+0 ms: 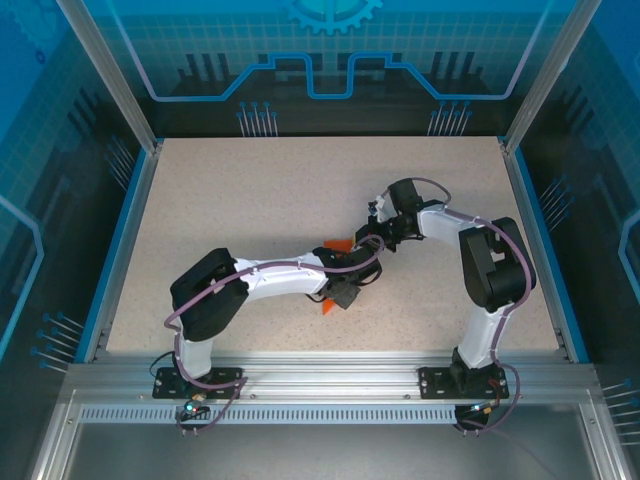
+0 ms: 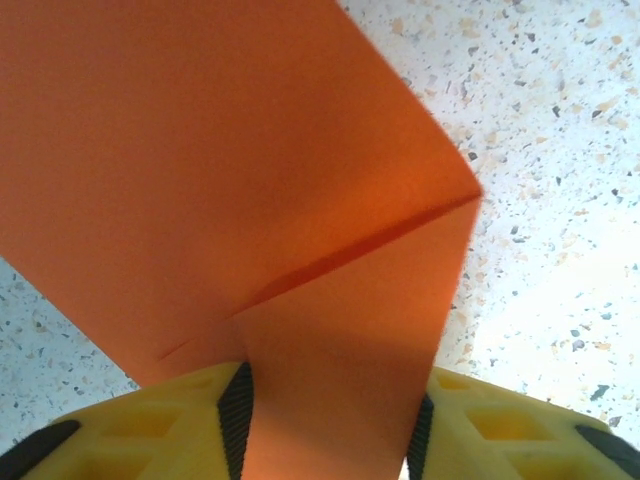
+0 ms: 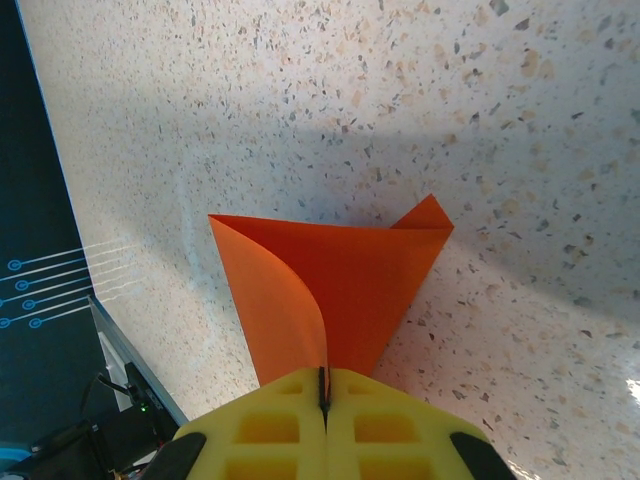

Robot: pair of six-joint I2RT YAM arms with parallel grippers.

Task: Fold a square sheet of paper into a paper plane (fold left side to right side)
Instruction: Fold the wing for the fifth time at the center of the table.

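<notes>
- Left pincer (image 2: pixel 330 425) is standing at a middling width (not pinched), its yellow fingers (image 2: pixel 150 425) flanking a flap of the square sheet of paper (image 2: pixel 200 150) that is running through the gap between the black pads.
- Bright orange and creased, the sheet is held up near the middle of the table (image 1: pixel 250 200), between the two wrists. In the top view one corner is peeking out on the far side of the left wrist and another on its near side.
- Right pincer (image 3: pixel 323 385) is clamping shut on a curled-up edge of the sheet, while the rest of the paper is held up over the speckled tabletop.
</notes>
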